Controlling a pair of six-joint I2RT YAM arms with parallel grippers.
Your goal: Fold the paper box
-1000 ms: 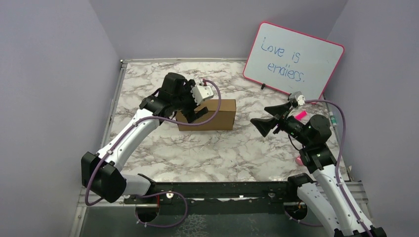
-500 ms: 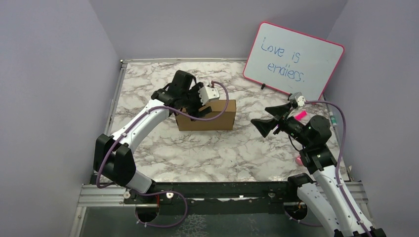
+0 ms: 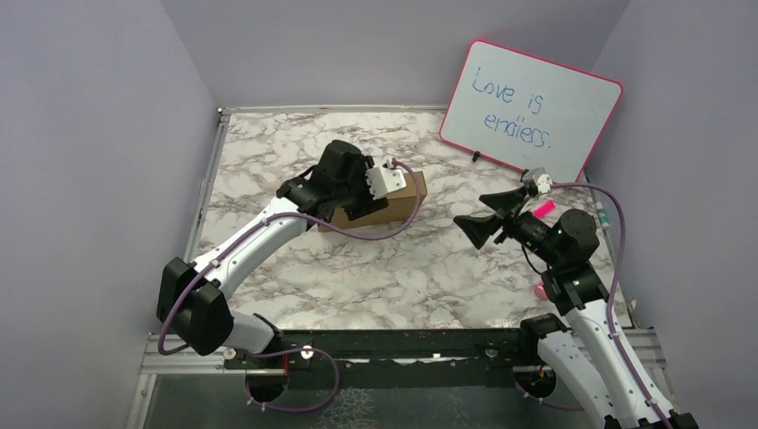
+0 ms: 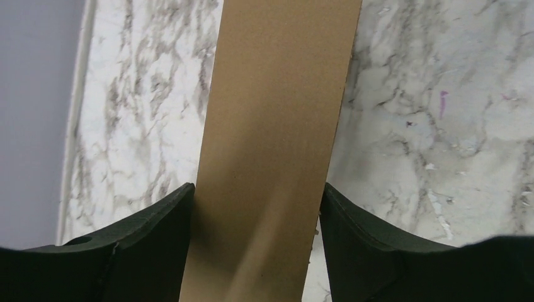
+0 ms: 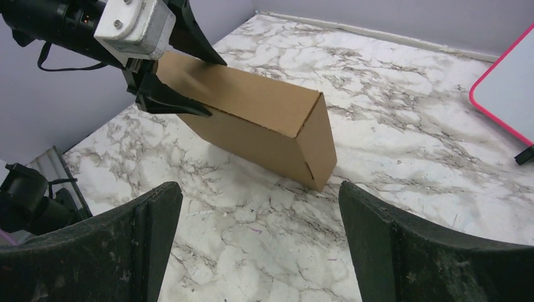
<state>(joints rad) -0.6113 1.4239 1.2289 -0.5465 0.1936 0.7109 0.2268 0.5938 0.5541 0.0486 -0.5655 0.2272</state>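
Observation:
The paper box (image 3: 404,198) is a closed brown cardboard box on the marble table, turned at an angle; it also shows in the right wrist view (image 5: 258,116). My left gripper (image 3: 356,198) grips the box's left end, one finger on each long side; the left wrist view shows the brown box top (image 4: 271,126) filling the gap between the fingers (image 4: 145,239). My right gripper (image 3: 487,214) is open and empty, held above the table to the right of the box, with its fingers (image 5: 145,233) wide apart.
A pink-framed whiteboard (image 3: 531,109) with blue writing leans at the back right. A pink object (image 3: 542,290) lies near the right arm's base. Grey walls close in the table on the left, back and right.
My left arm has turned the box, so its right end now points toward the back right. My right arm has not moved.

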